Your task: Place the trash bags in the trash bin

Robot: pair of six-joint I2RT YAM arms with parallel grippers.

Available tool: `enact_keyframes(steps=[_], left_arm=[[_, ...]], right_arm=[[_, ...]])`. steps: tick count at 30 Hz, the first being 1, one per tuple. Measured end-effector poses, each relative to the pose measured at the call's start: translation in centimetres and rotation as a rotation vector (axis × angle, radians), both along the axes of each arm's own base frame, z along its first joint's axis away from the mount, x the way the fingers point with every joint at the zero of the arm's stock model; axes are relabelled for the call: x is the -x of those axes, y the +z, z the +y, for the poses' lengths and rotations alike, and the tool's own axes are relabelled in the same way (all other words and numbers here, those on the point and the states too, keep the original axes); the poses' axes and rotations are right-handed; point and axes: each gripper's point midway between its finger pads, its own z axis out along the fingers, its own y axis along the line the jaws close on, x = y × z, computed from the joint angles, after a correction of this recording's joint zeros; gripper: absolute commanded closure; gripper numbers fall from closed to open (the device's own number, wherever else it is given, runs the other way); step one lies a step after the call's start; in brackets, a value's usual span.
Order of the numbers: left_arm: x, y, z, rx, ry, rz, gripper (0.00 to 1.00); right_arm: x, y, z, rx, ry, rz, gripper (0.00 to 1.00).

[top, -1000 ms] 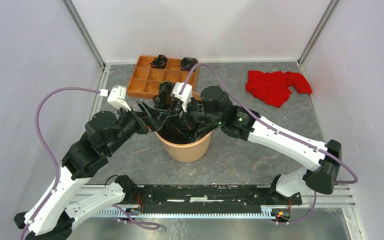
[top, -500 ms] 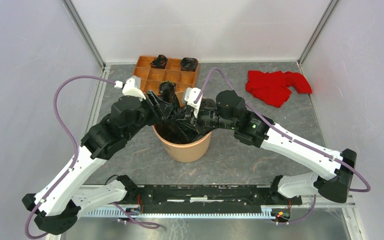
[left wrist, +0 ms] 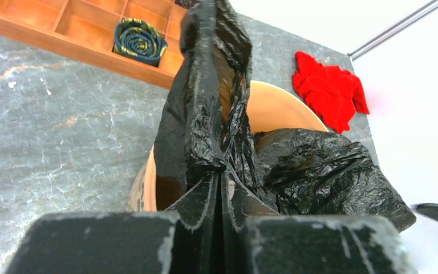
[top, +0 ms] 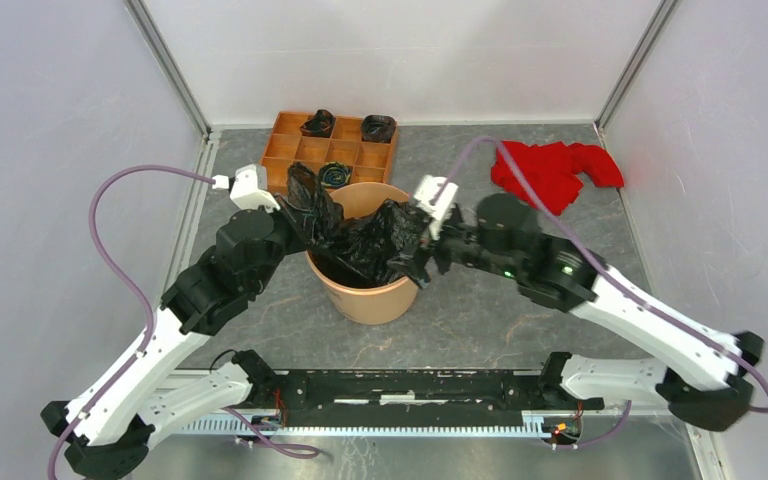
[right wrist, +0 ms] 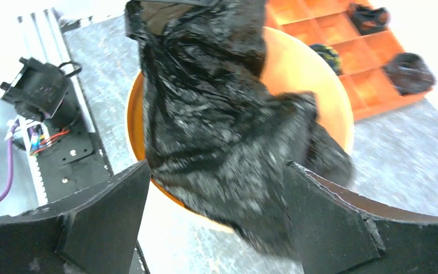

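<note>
The trash bin (top: 370,300) is a peach-orange bucket in the middle of the table. A black crinkly trash bag (top: 365,240) sits partly inside it, bunched above the rim and spilling over the right side. My left gripper (top: 296,222) is shut on the bag's left edge, holding a flap up above the rim. In the left wrist view the gripper (left wrist: 222,174) pinches the film (left wrist: 205,114) in front of the bin (left wrist: 279,108). My right gripper (top: 423,252) is open beside the right rim; in its wrist view the gripper (right wrist: 217,165) has its fingers spread either side of the bag (right wrist: 217,103).
A wooden compartment tray (top: 285,150) with small rolled black bundles (top: 318,124) stands behind the bin. A red cloth (top: 550,170) lies at the back right. Enclosure walls close in three sides, and the arms' mounting rail (top: 410,385) runs along the near edge.
The left gripper has shut on the bag's left edge. The right gripper has opened, released the bag and withdrawn to the right.
</note>
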Motion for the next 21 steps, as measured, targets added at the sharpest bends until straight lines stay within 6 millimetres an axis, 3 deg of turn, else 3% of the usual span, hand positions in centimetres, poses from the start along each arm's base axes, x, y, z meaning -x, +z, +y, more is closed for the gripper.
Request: enact_keyframes(steps=[2, 5, 7, 9, 11, 15, 21], left_arm=[[0.0, 0.2, 0.3, 0.002, 0.005, -0.023, 0.91], [-0.2, 1.0, 0.5, 0.015, 0.017, -0.057, 0.9], [-0.2, 1.4, 0.5, 0.026, 0.02, -0.074, 0.89], [-0.2, 1.6, 0.6, 0.031, 0.019, -0.081, 0.89], [-0.2, 1.7, 0.6, 0.032, 0.018, -0.087, 0.88], [-0.2, 1.8, 0.6, 0.012, 0.008, -0.097, 0.88], [0.0, 1.9, 0.7, -0.001, -0.002, -0.106, 0.88]], right_arm=[[0.1, 1.6, -2.7, -0.022, -0.076, -0.036, 0.16], [-0.8, 2.6, -6.1, -0.021, -0.219, -0.079, 0.39], [-1.9, 2.0, -7.5, 0.018, -0.312, -0.084, 0.48], [-2.8, 0.6, -7.5, 0.079, -0.346, -0.077, 0.51], [-3.6, -1.3, -6.5, 0.149, -0.347, -0.055, 0.52], [-4.5, -5.6, -2.6, 0.272, -0.264, 0.022, 0.53], [-6.2, -8.0, 3.5, 0.28, -0.195, 0.107, 0.57]])
